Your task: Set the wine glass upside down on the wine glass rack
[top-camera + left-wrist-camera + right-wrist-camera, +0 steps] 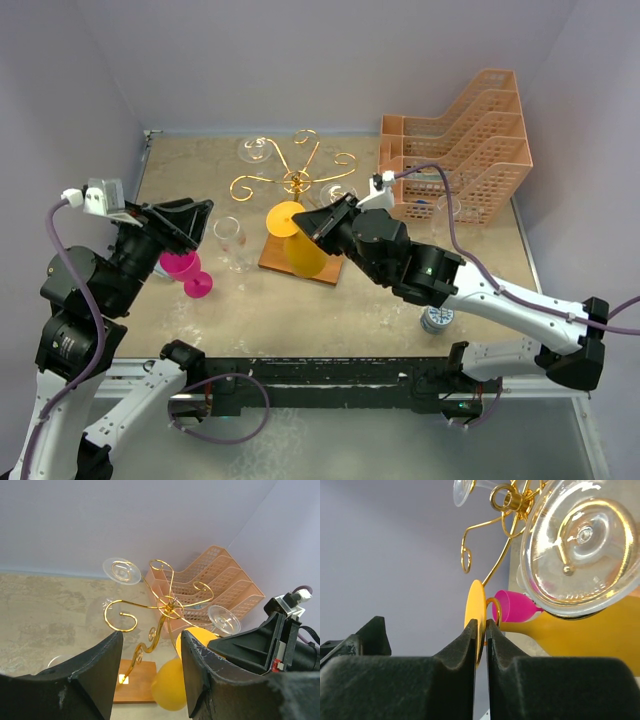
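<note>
The yellow wine glass (303, 252) hangs upside down at the gold wire wine glass rack (297, 180), its bowl over the rack's brown wooden base (272, 257). My right gripper (322, 222) is shut on the glass's flat foot (475, 605), which stands edge-on between the jaws (480, 630) beside a gold wire loop (494, 611). Left of the rack, my left gripper (197, 216) is open with nothing in it. In the left wrist view the rack (167, 605) and the yellow bowl (172, 685) show between its fingers (150, 647).
Two clear glasses (258, 150) (336, 192) hang on the rack. A third clear glass (230, 240) stands on the table and a pink glass (185, 270) stands near the left arm. A peach lattice tray stack (460, 150) is at the back right. A small round object (437, 320) lies under the right arm.
</note>
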`<state>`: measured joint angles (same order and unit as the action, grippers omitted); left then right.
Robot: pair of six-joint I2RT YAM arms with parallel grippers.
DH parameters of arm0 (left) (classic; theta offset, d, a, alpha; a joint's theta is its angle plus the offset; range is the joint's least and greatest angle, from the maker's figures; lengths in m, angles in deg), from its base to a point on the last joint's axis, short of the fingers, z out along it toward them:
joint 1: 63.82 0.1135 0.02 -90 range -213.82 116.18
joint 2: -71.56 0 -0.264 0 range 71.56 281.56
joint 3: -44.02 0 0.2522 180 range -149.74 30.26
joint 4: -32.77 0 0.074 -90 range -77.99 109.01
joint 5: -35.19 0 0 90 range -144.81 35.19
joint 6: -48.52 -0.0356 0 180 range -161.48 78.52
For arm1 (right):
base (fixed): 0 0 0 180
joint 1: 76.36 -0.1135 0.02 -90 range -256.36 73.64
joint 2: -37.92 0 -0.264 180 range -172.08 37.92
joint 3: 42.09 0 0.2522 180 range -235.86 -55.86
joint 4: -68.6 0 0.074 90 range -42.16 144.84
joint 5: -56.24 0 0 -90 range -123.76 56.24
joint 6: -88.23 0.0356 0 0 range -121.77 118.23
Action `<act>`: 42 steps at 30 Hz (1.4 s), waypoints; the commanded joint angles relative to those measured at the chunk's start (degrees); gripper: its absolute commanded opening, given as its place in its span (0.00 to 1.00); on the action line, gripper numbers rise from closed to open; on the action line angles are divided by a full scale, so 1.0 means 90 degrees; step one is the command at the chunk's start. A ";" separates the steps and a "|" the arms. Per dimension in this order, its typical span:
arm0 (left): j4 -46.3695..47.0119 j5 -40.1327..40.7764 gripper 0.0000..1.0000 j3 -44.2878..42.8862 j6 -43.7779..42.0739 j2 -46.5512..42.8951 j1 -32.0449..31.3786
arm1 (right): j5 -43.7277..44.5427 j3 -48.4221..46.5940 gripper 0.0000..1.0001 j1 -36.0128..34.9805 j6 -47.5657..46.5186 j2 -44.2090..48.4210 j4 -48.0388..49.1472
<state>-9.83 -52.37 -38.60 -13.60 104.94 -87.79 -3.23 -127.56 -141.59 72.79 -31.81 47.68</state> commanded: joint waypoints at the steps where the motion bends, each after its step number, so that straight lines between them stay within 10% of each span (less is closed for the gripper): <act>1: 0.0091 0.0089 0.47 -0.0111 -0.0041 -0.0067 0.0016 | 0.0240 -0.0080 0.16 0.0020 0.0159 0.0057 -0.0023; 7: 0.0065 0.0090 0.47 -0.0141 -0.0075 -0.0077 0.0017 | 0.0141 0.0001 0.47 0.0021 -0.0017 0.0314 0.0100; 18: -0.0033 0.0128 0.48 -0.0128 -0.0089 -0.0065 0.0017 | 0.0373 0.0053 0.69 0.0021 -0.0663 0.0872 -0.0202; 35: 0.0007 0.0110 0.49 -0.0123 -0.0071 0.0071 0.0017 | 0.2531 -0.1190 0.73 0.0142 -0.2956 0.1078 -0.1582; 42: 0.0049 0.0062 0.49 -0.0150 -0.0017 0.0089 0.0017 | 0.1688 -0.1309 0.74 0.2042 -0.4355 0.0628 -0.0641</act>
<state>-11.51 -51.54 -38.60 -13.60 105.25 -87.79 14.25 -139.14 -131.34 43.00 -26.45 36.43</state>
